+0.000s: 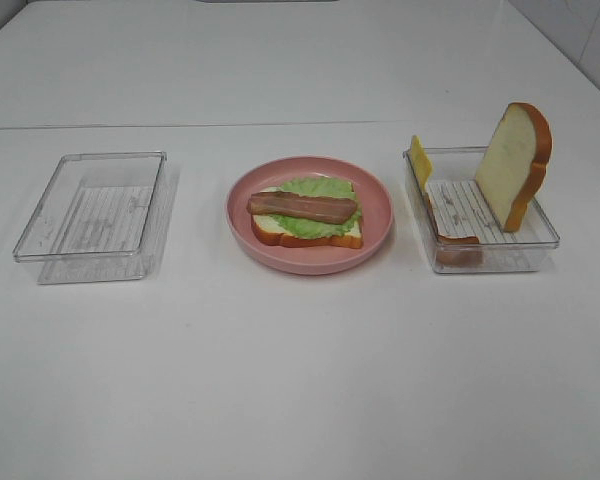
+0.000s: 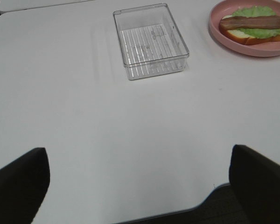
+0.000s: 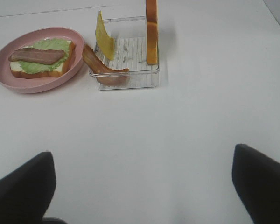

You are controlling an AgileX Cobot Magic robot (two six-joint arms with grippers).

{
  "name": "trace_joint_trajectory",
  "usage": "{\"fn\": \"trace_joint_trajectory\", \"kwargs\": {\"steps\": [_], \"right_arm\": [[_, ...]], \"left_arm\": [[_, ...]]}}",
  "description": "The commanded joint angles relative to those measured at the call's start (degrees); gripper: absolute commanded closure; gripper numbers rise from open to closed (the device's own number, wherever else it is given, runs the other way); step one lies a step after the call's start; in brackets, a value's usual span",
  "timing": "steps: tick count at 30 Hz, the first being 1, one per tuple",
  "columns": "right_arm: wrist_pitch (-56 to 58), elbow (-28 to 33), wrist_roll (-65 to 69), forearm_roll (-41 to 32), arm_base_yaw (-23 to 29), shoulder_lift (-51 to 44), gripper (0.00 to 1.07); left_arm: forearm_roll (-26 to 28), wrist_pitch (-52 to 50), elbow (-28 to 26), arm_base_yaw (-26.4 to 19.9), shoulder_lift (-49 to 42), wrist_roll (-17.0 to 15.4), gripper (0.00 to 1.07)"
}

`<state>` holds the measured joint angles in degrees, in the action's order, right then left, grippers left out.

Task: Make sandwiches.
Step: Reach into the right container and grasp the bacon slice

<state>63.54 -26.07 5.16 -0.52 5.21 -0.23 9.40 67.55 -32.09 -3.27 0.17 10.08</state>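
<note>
The sandwich (image 1: 302,207) lies on a pink plate (image 1: 238,215) in the middle of the table: a bread slice at the bottom, green lettuce (image 1: 320,188) on it and a brown bacon strip on top. To its right, a clear box (image 1: 495,255) holds an upright bread slice (image 1: 515,160), a yellow cheese slice (image 1: 419,160) leaning on its left wall and another bacon strip (image 1: 450,228). My left gripper (image 2: 136,148) and right gripper (image 3: 142,149) are both open and empty, well short of the food. Neither shows in the exterior high view.
An empty clear box (image 1: 90,215) stands left of the plate. The left wrist view shows this box (image 2: 154,67) ahead, with the plate (image 2: 233,42) beyond it to one side. The table's near edge runs under the left gripper.
</note>
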Motion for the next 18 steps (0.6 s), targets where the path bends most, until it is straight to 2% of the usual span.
{"fn": "trace_joint_trajectory", "kwargs": {"steps": [1, 5, 8, 9, 10, 11, 12, 13, 15, 18], "right_arm": [[-0.6, 0.1, -0.6, 0.5, -0.3, -1.7, 0.11], [-0.6, 0.1, -0.6, 0.5, -0.3, -1.6, 0.11], [-0.6, 0.1, -0.6, 0.5, -0.3, -1.4, 0.11], [-0.6, 0.1, -0.6, 0.5, -0.3, -1.4, 0.11], [-0.6, 0.1, -0.6, 0.5, -0.3, -1.3, 0.11], [-0.6, 0.1, -0.6, 0.5, -0.3, -1.3, 0.11], [-0.6, 0.1, -0.6, 0.5, -0.3, -1.3, 0.11], [-0.6, 0.1, -0.6, 0.5, -0.3, -1.3, 0.11], [-0.6, 0.1, -0.6, 0.9, -0.3, -1.3, 0.11], [-0.6, 0.1, -0.6, 0.9, -0.3, -1.3, 0.11]], "left_arm": [[1.5, -0.8, 0.2, 0.1, -1.3, 0.1, 0.06], [2.1, -1.5, 0.6, 0.1, -1.3, -0.1, 0.06], [0.6, -5.6, 2.5, 0.1, -1.3, -0.3, 0.06], [-0.1, -5.6, 2.5, 0.1, -1.3, -1.3, 0.06], [-2.1, -5.7, 2.5, 0.1, -1.3, -4.2, 0.06], [-2.1, -5.7, 2.5, 0.1, -1.3, -4.2, 0.06], [-4.2, -5.8, 2.6, 0.1, -1.3, -6.9, 0.06], [-4.2, -5.8, 2.6, 0.1, -1.3, -6.9, 0.06], [-5.9, -5.9, 2.6, 0.1, -1.3, -9.6, 0.06], [-5.4, -6.0, 2.6, 0.1, -1.3, -9.7, 0.06]]}}
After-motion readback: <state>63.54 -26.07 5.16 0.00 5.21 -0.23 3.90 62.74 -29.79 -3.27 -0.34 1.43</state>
